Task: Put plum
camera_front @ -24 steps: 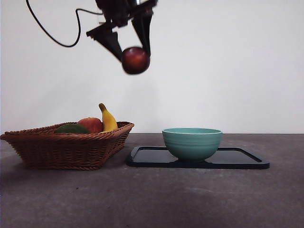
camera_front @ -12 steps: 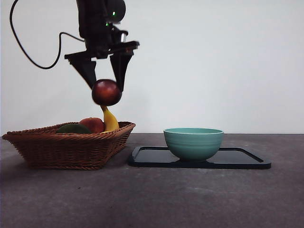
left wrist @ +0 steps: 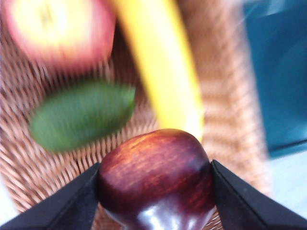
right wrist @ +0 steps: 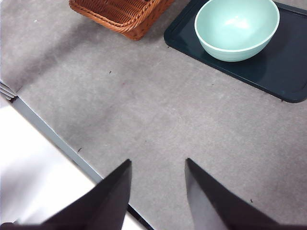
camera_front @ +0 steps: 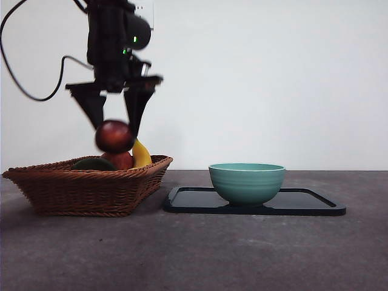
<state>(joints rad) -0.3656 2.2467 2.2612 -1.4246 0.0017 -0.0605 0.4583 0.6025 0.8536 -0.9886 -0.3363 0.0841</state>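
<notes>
The plum is dark maroon and glossy, and my left gripper is shut on it. It hangs just above the wicker basket, over the fruit inside. In the left wrist view the plum sits between the two black jaws, above the basket's weave beside the banana. My right gripper is open and holds nothing, hovering over bare grey table away from the basket.
The basket holds a red apple, a yellow banana and a flat green fruit. To its right a teal bowl stands on a dark tray.
My left gripper has carried the plum down and to the left, from high above the table to just over the basket's fruit.
</notes>
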